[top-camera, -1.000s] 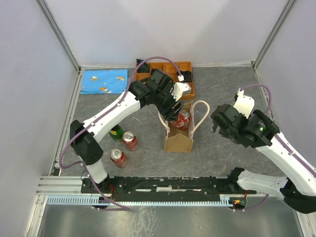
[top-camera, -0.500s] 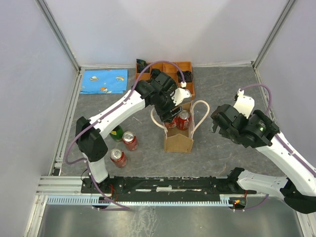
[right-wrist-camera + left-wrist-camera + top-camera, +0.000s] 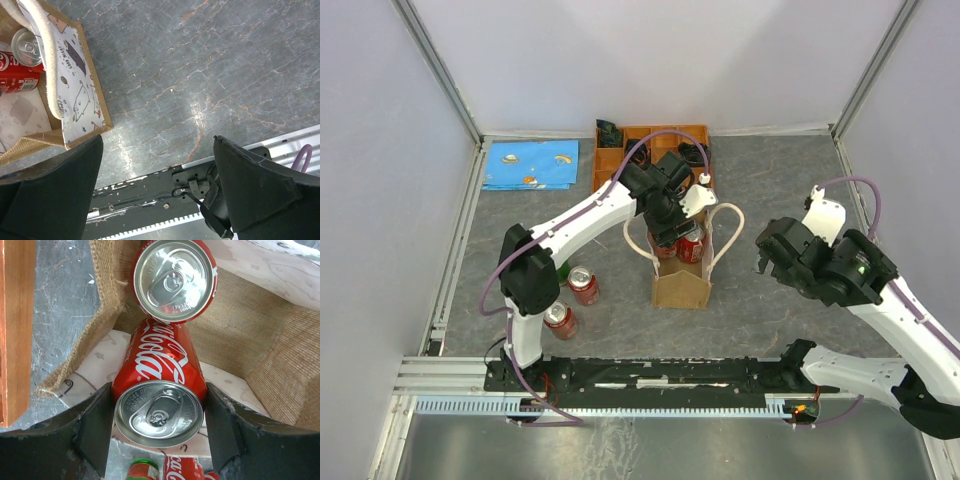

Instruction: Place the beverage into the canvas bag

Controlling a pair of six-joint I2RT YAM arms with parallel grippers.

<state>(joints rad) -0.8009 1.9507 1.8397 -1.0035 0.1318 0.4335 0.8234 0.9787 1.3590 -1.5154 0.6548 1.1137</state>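
Note:
My left gripper [image 3: 159,416] is shut on a red Coca-Cola can [image 3: 160,375], its silver top facing the camera. The can hangs tilted inside the tan canvas bag [image 3: 260,335]. A second red can [image 3: 175,279] stands inside the bag, just beyond the held one. From above, the left gripper [image 3: 672,232] sits at the bag's [image 3: 682,288] far rim, between the cream handles. My right gripper [image 3: 788,262] hovers open and empty to the right of the bag. The right wrist view catches the bag's corner [image 3: 80,107] and a can [image 3: 22,55] inside.
Two more red cans [image 3: 583,285] [image 3: 559,320] and a green bottle [image 3: 558,268] stand left of the bag. An orange compartmented tray [image 3: 640,140] lies behind it, and a blue cloth [image 3: 530,165] at the back left. The black front rail [image 3: 150,200] runs under my right gripper.
The left arm moved down, lowering the can into the bag. The right arm drifted slightly right and down.

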